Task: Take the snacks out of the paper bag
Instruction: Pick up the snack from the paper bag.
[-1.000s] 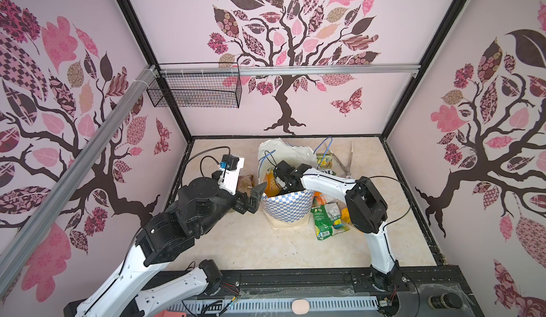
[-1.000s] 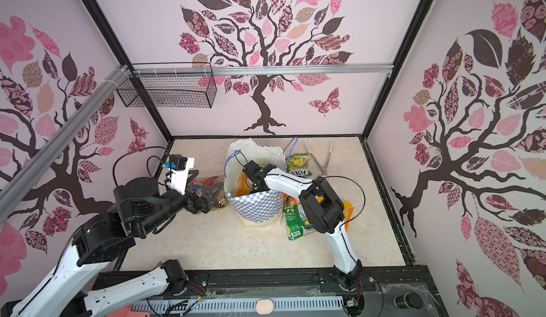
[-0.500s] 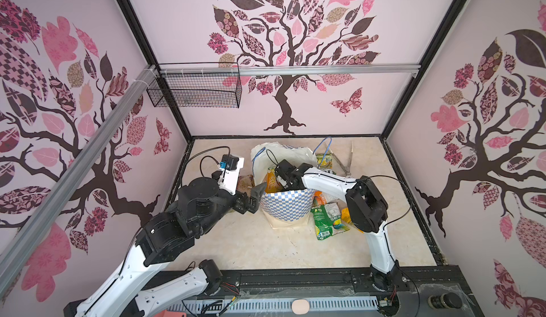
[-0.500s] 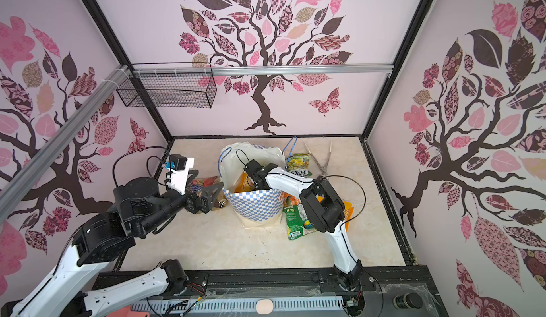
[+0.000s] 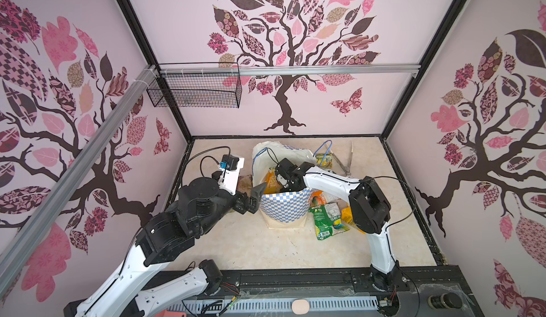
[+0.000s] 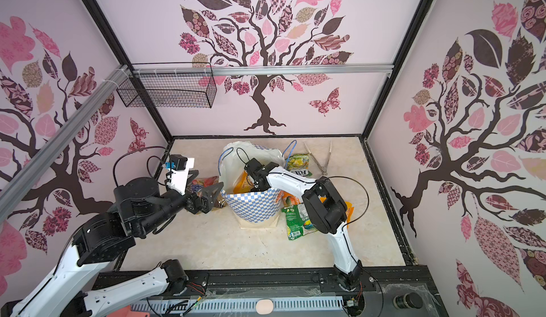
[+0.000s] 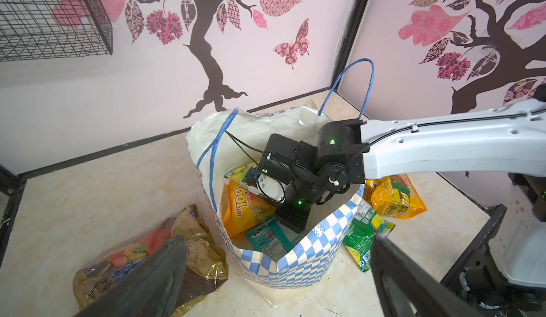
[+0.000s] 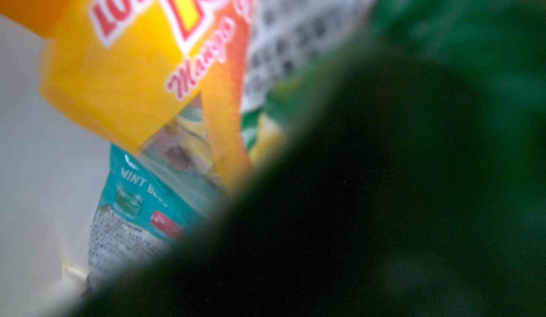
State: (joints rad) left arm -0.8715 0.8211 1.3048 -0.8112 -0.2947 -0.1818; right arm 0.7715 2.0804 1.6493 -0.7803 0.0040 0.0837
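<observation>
The creased white paper bag (image 5: 285, 209), blue-checkered at its band, stands open on the marbled bench (image 5: 251, 250). The right jaws reach down inside it, closed; what they pinch is hidden. The left jaws gape wide just beside the bag, empty, over a glossy brown-red packet (image 7: 204, 259). Inside the bag sit a crinkly orange packet (image 7: 242, 212) and a teal packet (image 7: 269, 238); a green packet (image 5: 326, 219) lies outside, just beside it

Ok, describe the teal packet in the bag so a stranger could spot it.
Start at the tall paper bag with the blue-checkered band. Look inside, next to the orange packet. The teal packet is the only teal one there.
</observation>
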